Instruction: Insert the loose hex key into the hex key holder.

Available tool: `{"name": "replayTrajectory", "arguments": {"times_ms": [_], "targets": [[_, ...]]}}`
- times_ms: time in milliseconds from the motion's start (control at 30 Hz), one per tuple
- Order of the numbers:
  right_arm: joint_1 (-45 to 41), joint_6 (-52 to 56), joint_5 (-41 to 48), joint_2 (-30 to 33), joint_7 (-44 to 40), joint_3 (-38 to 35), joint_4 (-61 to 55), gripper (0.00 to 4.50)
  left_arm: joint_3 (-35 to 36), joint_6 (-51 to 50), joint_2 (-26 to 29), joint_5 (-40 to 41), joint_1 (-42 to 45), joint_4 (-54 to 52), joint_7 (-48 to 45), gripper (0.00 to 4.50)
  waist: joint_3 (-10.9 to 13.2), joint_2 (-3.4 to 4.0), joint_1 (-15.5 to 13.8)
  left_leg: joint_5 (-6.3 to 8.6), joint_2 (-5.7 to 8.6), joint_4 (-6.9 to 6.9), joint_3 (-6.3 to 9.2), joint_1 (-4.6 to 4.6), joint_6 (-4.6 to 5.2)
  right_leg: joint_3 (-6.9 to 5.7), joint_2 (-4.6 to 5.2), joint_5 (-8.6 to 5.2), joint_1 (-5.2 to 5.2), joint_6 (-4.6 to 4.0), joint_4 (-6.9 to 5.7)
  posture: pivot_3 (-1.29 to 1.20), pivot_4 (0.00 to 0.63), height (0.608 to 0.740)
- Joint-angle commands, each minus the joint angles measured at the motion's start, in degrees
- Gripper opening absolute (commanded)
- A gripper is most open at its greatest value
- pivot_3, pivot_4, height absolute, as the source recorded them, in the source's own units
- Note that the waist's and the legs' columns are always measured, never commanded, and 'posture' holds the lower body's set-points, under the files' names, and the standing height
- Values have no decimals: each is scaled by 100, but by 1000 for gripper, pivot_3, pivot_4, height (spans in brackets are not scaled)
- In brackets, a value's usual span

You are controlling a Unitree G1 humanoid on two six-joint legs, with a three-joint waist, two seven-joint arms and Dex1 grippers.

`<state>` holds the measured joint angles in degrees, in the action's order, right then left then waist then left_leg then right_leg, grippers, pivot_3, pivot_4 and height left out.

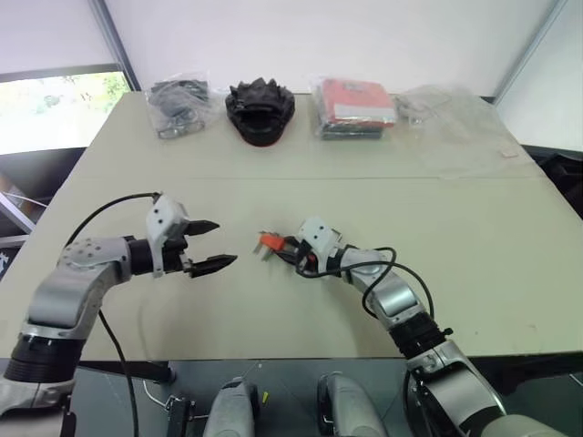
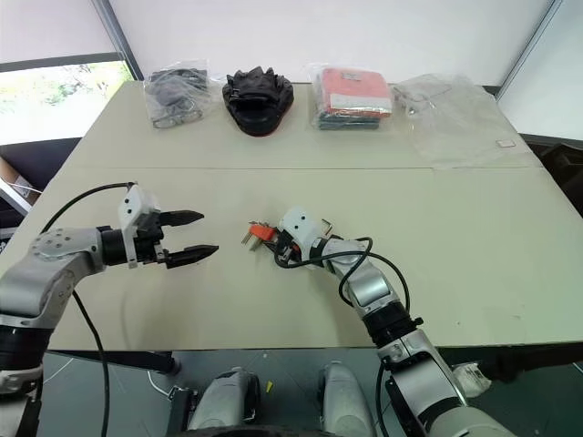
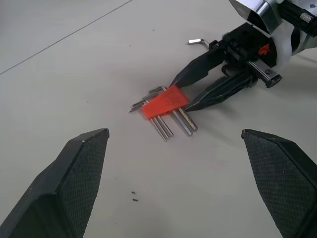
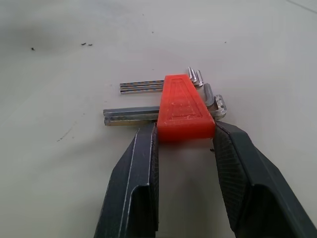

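The hex key holder is an orange block lying flat on the table, with metal keys sticking out of both sides. My right gripper is shut on its wide end, one finger pressed against each side. The loose hex key, a small L-shaped grey rod, lies on the table just behind the right gripper's fingers. My left gripper hovers open a short way to the left of the holder, pointing at it, with nothing between its fingers.
Along the table's far edge lie a clear bag of dark parts, a black spiky object, a bagged red package and a crumpled clear bag. The table's front edge runs close below both arms.
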<state>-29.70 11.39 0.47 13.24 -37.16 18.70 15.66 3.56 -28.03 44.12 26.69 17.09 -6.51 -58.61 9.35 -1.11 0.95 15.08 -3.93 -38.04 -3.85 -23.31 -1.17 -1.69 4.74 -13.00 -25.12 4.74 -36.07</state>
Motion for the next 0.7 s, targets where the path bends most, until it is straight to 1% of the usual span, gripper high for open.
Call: {"name": "replayTrajectory", "arguments": {"times_ms": [33, 133, 267, 367, 567, 700], "targets": [[-225, -884, -659, 555, 81, 62, -381, 1007, 57, 156, -28, -2, 284, 250, -124, 4500, 5, 7, -43, -1, 1, -1, 0, -1, -2, 0, 0, 0, -1, -1, 0, 0, 150, 739], [-471, -2381, -1694, 1308, 532, 246, -541, 1007, 59, 97, -92, 59, 602, 707, -257, 4500, 8, 8, -28, -5, 4, -7, -2, -10, -9, 1, 4, -1, -4, -2, 8, 0, 150, 739], [-784, -3770, -2430, 1954, 1285, 74, -524, 1007, -84, 126, -339, 45, 1274, 1522, -532, 4500, 13, 4, -16, -5, 6, -6, -2, -13, -9, 2, 2, -2, -10, 2, 5, 0, 150, 739], [-1023, -4636, -2833, 2277, 1844, -96, -494, 1007, -19, -231, -699, 219, 2123, 2326, -608, 4500, 20, -4, -15, -6, 5, -4, -1, -14, -9, 1, -1, 8, -17, 22, -2, 0, 150, 739], [-1084, -5343, -2996, 2599, 2007, -208, -410, 1007, -183, -31, -1500, 119, 3295, 3634, -1084, 4500, 21, -6, -13, -7, 6, -6, -4, -14, -10, 3, 0, 10, -7, 29, 9, 0, 150, 739], [-1041, -5443, -2990, 2616, 1953, -236, -350, 1007, -314, 163, -1828, 11, 3796, 4147, -1538, 4500, 23, -10, 2, -7, 7, -6, -5, -15, -10, 4, -1, 10, -9, 30, 8, 0, 150, 739]]}}
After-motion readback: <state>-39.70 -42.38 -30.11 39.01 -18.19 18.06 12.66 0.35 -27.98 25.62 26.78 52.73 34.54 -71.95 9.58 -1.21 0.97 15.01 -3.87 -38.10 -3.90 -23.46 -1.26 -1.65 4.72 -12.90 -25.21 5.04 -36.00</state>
